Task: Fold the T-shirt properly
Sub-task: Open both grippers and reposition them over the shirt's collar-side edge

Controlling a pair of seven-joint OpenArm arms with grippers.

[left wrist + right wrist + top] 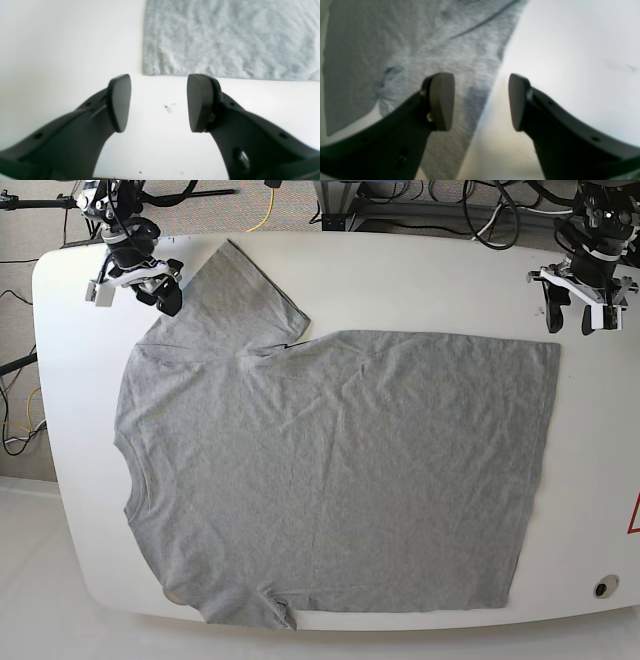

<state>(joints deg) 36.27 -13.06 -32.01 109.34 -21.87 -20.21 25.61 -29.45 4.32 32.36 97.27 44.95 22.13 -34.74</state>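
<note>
The heather-grey T-shirt (330, 480) lies spread flat on the white table (430, 280), collar to the left and hem to the right in the base view. My left gripper (583, 315) hovers open just off the hem's far corner. In its wrist view the left gripper (160, 102) is over bare table, with that corner of the T-shirt (225, 37) just ahead. My right gripper (135, 292) is open at the far sleeve. In the right wrist view the right gripper (481, 101) straddles the sleeve's edge, one finger over the T-shirt (420, 45). Neither holds anything.
Cables and stand legs (480, 220) run along the floor behind the table. A small round fitting (600, 586) sits near the table's front right corner, and a red mark (634, 515) shows at the right edge. Small dark specks (168, 108) dot the tabletop.
</note>
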